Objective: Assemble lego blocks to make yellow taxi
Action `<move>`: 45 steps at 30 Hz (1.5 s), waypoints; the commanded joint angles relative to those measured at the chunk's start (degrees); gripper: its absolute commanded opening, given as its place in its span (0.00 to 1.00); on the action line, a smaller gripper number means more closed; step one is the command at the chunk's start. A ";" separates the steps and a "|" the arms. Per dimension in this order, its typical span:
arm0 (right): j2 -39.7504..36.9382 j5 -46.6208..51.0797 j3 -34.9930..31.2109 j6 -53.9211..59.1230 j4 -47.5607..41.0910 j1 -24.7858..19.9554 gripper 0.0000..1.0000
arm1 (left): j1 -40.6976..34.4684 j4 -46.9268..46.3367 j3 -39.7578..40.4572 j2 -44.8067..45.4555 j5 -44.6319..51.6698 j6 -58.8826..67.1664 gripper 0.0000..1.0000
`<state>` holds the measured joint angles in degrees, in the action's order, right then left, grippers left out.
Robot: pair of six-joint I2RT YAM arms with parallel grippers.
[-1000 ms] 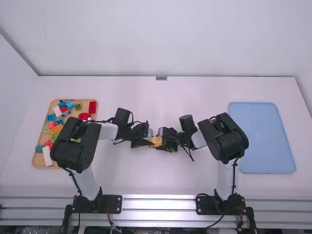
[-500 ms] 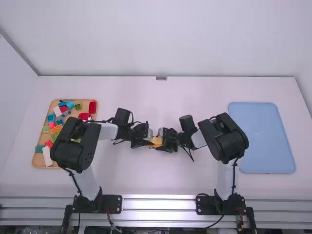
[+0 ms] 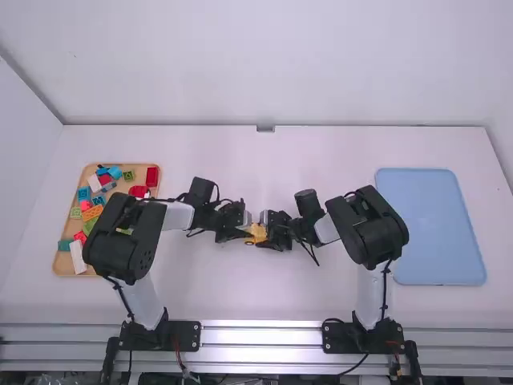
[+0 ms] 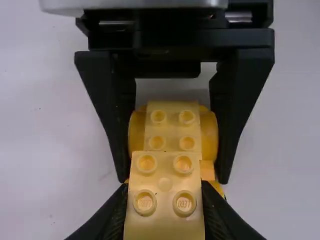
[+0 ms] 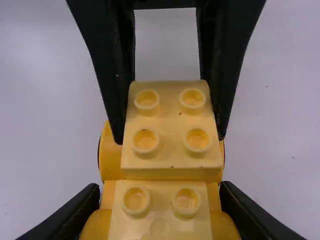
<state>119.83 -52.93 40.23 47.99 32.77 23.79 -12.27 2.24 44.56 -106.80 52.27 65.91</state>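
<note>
- White counter (image 3: pixel 264 293); left hand (image 3: pixel 245 233) and right hand (image 3: pixel 269 233) face to face near its middle, yellow block build (image 3: pixel 257 232) between.
- Wooden tray (image 3: pixel 141 175), left side: loose blocks (image 3: pixel 152 177), mixed colours. Left arm (image 3: pixel 122 242) hides part.
- Blue tray (image 3: pixel 429 233), right side, beyond right arm (image 3: pixel 370 228).

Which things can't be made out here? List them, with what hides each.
- High view: tray contents beneath the left arm; its black joint covers them.
- Both wrist views: any studs under the raised yellow block; the block covers them.
- Both wrist views: the yellow body's underside, behind its own top.
- Left wrist view: body sides where the right tool grips; its fingers cover them.
</note>
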 commanded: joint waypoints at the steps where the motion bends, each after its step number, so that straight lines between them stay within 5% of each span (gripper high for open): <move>1: 0.50 0.26 0.31 0.28 -0.48 0.66 0.46 | -0.48 -0.52 -0.66 0.83 0.61 -0.55 0.32; 15: 0.50 0.31 0.31 0.28 -0.46 0.63 0.46 | -0.50 -1.33 -0.74 0.83 0.76 -0.50 0.36; 26: 0.50 0.28 0.31 0.26 -0.46 0.57 0.47 | -0.48 -1.31 -0.68 0.83 0.61 -0.52 0.53; 35: 0.50 0.28 0.31 -0.09 -0.22 0.59 0.47 | -0.48 -1.11 -0.74 0.83 0.79 -0.55 0.32; 45: 0.50 0.28 0.31 -0.11 -0.22 0.59 0.47 | -0.48 -3.06 -0.76 0.83 3.15 -0.55 0.36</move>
<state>119.83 -53.21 40.23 48.05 32.75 24.08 -12.34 -0.05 44.56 -106.80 53.74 65.52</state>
